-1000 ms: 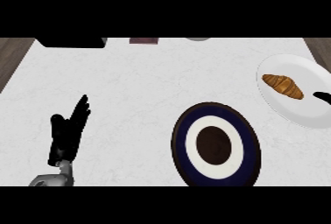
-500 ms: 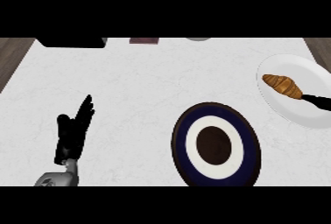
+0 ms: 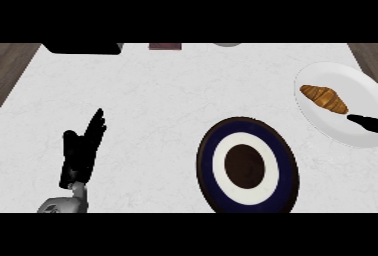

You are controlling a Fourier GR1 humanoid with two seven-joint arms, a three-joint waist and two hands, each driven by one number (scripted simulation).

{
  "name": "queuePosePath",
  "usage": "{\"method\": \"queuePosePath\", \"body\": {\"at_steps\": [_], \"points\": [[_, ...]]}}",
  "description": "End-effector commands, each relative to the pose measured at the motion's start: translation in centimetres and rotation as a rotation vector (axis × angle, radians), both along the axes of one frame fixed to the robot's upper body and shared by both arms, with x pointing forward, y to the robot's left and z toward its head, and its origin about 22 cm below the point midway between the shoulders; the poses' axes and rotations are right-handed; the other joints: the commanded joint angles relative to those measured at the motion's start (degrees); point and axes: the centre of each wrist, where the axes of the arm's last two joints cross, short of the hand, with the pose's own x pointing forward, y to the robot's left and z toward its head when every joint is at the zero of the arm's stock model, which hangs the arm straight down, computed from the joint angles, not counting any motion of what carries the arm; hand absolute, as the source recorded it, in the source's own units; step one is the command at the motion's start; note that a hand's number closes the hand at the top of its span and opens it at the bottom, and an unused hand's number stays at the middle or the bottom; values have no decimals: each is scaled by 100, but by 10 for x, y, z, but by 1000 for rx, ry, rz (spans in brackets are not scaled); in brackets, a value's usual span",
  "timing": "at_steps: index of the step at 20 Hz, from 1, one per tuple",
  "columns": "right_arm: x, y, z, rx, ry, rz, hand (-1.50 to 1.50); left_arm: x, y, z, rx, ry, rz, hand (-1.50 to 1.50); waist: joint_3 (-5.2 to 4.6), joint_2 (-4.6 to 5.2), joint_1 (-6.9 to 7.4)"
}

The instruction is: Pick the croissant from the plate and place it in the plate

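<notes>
Where the frame ends, right hand (image 3: 363, 121) mostly cut off.

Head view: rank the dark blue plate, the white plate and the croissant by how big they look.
1. Dark blue plate, largest, cut off at the bottom edge.
2. White plate, looks somewhat smaller, but the right edge cuts it off, so the gap is unsure.
3. Croissant, clearly smallest, lying on the white plate.
</notes>
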Motion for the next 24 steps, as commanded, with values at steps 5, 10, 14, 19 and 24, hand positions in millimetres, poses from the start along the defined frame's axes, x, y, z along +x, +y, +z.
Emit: {"method": "queuePosePath", "body": {"at_steps": [5,10,14,19,24], "points": [[-18,-19,1,-15,51,-63,-150,-6,-4,-9,2,-12,-4,0,7,25,47],[-42,-27,-18,-45,35,-85,-150,-12,1,0,-5,-2,-10,0,8,8,28],[-53,-40,-13,-35,62,-118,-150,4,-10,3,-5,-12,-10,0,13,27,18],[-65,-50,-11,-48,25,-140,-150,1,9,8,-12,-13,-5,0,9,5,-1],[-66,-60,1,-20,13,-223,-150,3,6,10,6,-4,-22,0,12,4,16]]}}
